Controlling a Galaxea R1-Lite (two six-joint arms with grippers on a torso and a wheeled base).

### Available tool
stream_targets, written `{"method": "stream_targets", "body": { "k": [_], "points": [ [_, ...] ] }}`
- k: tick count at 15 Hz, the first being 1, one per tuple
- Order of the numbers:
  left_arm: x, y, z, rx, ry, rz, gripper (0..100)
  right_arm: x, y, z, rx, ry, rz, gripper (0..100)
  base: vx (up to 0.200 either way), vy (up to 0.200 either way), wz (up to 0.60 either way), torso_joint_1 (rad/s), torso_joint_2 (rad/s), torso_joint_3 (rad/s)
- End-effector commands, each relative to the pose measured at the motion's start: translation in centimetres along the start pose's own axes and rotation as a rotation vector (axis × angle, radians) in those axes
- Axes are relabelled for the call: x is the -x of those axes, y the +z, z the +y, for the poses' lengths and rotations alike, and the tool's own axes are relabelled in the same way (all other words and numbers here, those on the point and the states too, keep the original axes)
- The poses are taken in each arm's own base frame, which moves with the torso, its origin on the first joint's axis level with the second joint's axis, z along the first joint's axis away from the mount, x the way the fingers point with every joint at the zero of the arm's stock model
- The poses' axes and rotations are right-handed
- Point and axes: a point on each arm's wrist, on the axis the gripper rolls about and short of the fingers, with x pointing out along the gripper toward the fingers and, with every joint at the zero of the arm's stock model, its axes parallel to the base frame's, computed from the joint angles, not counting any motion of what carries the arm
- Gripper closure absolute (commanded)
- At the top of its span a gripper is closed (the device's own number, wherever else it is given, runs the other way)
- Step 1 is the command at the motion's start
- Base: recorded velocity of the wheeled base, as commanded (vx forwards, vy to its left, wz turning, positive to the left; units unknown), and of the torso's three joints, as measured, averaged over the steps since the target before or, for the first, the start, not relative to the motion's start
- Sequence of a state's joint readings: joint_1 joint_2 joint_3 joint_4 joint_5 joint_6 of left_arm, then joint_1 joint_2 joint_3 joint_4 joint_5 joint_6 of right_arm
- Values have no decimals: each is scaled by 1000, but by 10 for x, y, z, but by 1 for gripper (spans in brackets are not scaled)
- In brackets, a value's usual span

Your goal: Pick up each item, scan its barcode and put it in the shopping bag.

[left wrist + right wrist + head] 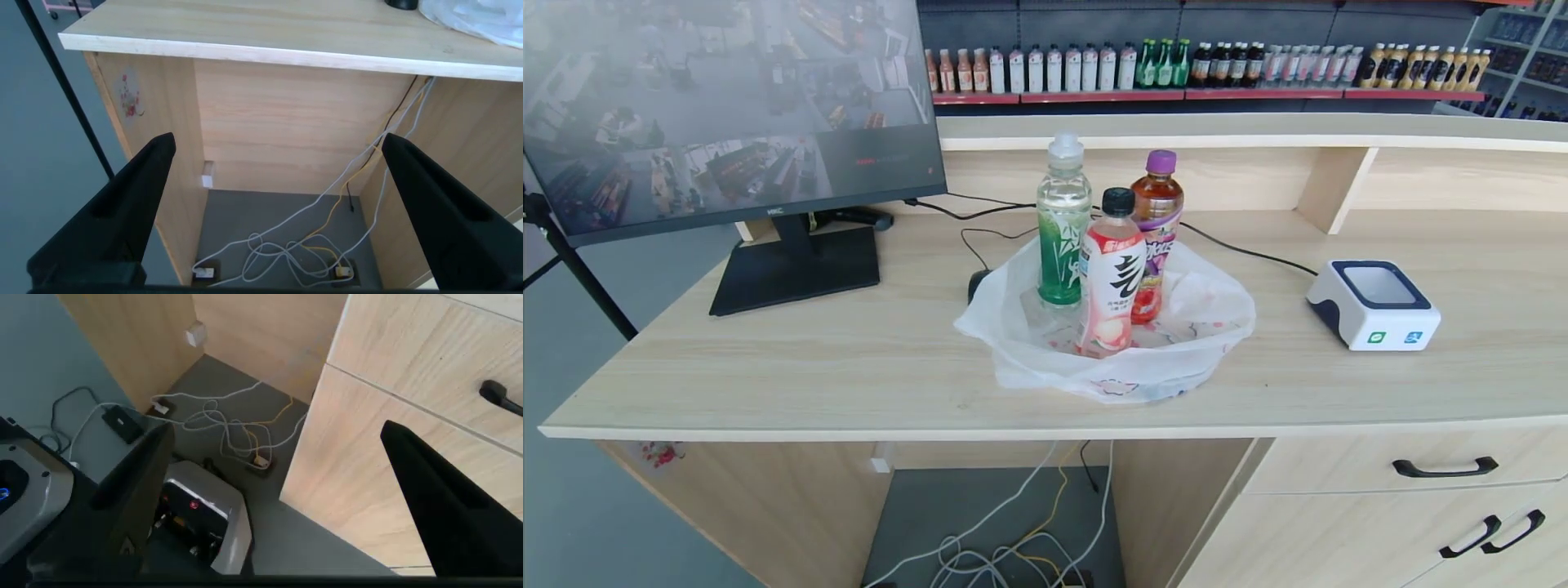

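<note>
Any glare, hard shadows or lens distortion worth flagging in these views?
Head view: even light, soft shadows around the bag, no hard glare; the counter's front edge bows: wide-angle distortion. Left wrist view: the left pincer is a dark silhouette against the lit cabinet. Right wrist view: the right pincer likewise.

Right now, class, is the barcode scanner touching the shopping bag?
Apart. The head view shows bare counter between the barcode scanner and the shopping bag.

Wooden counter (768,367), drawers (1421,469), bottle shelf (1201,69) behind
</note>
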State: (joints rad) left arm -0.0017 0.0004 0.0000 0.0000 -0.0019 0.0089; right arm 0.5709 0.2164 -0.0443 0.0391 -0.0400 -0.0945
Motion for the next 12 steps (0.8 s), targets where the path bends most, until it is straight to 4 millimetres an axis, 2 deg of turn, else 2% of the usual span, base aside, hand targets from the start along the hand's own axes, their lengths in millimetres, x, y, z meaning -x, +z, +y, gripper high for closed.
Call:
{"method": "stream_targets", "body": {
  "k": [1, 3, 7, 10, 12],
  "points": [
    [0, 0, 0, 0, 1, 0, 0, 4, -4, 0, 0, 3, -65, 0, 0, 0, 0, 0, 0, 0],
    [0, 0, 0, 0, 1, 0, 0, 2, -3, 1, -24, -24, -33, 0, 0, 0, 0, 0, 0, 0],
    [0, 0, 0, 1, 1, 0, 0, -2, -2, 2, -118, -314, 28, 0, 0, 0, 0, 0, 0, 0],
    [0, 0, 0, 1, 1, 0, 0, 1, -3, 3, -114, -321, -11, 0, -200, 0, 0, 4, 5, 4],
    [0, 0, 0, -3, 1, 0, 0, 5, -5, 5, -113, -329, -62, 0, 0, 0, 0, 0, 0, 0]
  ]
}}
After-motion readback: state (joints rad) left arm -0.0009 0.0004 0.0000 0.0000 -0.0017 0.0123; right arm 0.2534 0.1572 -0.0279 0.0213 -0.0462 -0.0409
